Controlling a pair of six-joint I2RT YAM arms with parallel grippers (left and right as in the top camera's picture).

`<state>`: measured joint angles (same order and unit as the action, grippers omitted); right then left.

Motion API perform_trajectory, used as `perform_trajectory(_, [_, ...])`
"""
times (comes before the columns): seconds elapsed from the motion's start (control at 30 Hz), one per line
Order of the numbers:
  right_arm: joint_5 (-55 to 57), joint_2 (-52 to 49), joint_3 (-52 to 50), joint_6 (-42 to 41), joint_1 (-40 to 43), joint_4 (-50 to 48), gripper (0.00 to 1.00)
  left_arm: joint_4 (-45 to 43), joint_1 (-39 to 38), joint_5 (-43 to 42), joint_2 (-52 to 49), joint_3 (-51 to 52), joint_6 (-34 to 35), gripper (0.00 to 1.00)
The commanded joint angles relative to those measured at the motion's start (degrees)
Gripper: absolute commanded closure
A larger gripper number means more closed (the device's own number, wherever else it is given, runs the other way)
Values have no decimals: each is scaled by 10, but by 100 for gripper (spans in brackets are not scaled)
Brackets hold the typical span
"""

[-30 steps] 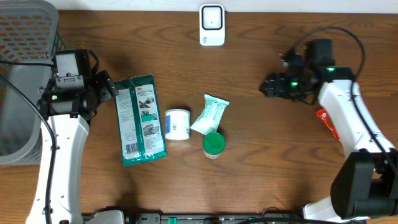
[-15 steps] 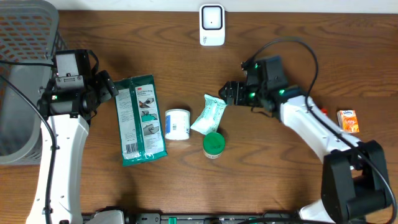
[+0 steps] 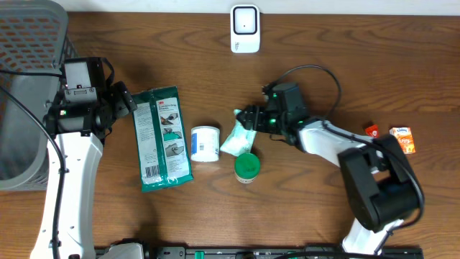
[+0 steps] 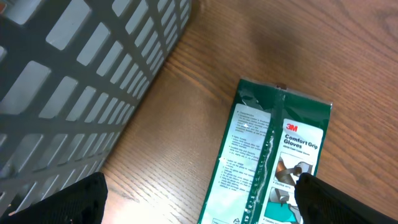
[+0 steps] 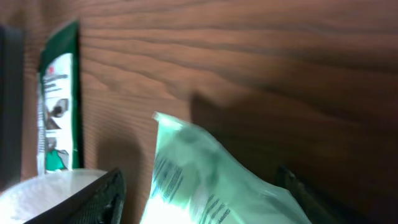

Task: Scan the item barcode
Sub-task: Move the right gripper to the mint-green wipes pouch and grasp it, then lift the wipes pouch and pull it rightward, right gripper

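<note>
Nothing is being scanned yet: the pouch (image 3: 241, 135) is lying mid-table, well apart from the scanner (image 3: 245, 29) at the far edge. The right gripper (image 3: 246, 117) is sitting at its upper end with jaws spread to either side, not yet pinching it, so gripping, lifting and showing the barcode are all waiting. The left gripper (image 3: 123, 101) is hovering wide open by the gloves pack (image 3: 162, 138), near a basket (image 3: 29, 43). The wood table (image 3: 323, 208) is also carrying a tub (image 3: 205, 144), a green-capped jar (image 3: 246, 167) and orange packets (image 3: 402, 139).
</note>
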<state>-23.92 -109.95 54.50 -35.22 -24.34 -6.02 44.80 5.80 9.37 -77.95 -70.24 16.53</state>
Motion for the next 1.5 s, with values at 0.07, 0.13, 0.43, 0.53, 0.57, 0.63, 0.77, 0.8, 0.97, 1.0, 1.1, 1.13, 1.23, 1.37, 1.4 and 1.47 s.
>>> perform_trajectory(0.07, [-20,-58,-14,-24,-35,0,37,1,2,5,2,-12,1,4])
perform_trajectory(0.13, [-23,-56,-14,-25,-39,0,51,1,2,5,1,-12,1,4])
perform_trajectory(0.43, [-43,-17,-14,1,1,53,99,1,2,5,1,-12,1,4])
perform_trajectory(0.53, [-44,16,-14,26,27,86,99,1,2,5,2,-12,1,4])
perform_trajectory(0.57, [-44,26,-14,33,36,96,99,1,2,5,2,-12,1,4])
perform_trajectory(0.63, [-36,57,-14,51,63,125,99,1,2,5,2,-12,1,4])
perform_trajectory(0.77, [48,120,-14,51,114,213,99,1,2,5,1,-12,1,4])
perform_trajectory(0.8, [67,130,-14,51,123,230,99,1,2,5,1,-12,1,4])
perform_trajectory(0.97, [102,163,-14,58,162,324,99,1,2,5,1,-12,1,4])
perform_trajectory(1.0, [103,163,-14,58,165,338,99,1,2,5,1,-12,1,4])
perform_trajectory(1.1, [106,161,-18,57,164,361,99,1,2,5,1,-12,1,4])
perform_trajectory(1.13, [106,161,-21,57,162,360,99,1,2,5,1,-12,1,4])
perform_trajectory(1.23, [106,161,-36,57,156,345,86,1,2,5,1,-12,1,4])
perform_trajectory(1.37, [106,161,-52,58,155,353,30,1,2,5,1,-12,1,4])
perform_trajectory(1.4, [106,161,-55,58,155,360,25,1,2,5,1,-12,1,4])
perform_trajectory(1.47, [106,161,-60,63,157,379,19,1,2,5,1,-12,1,4])
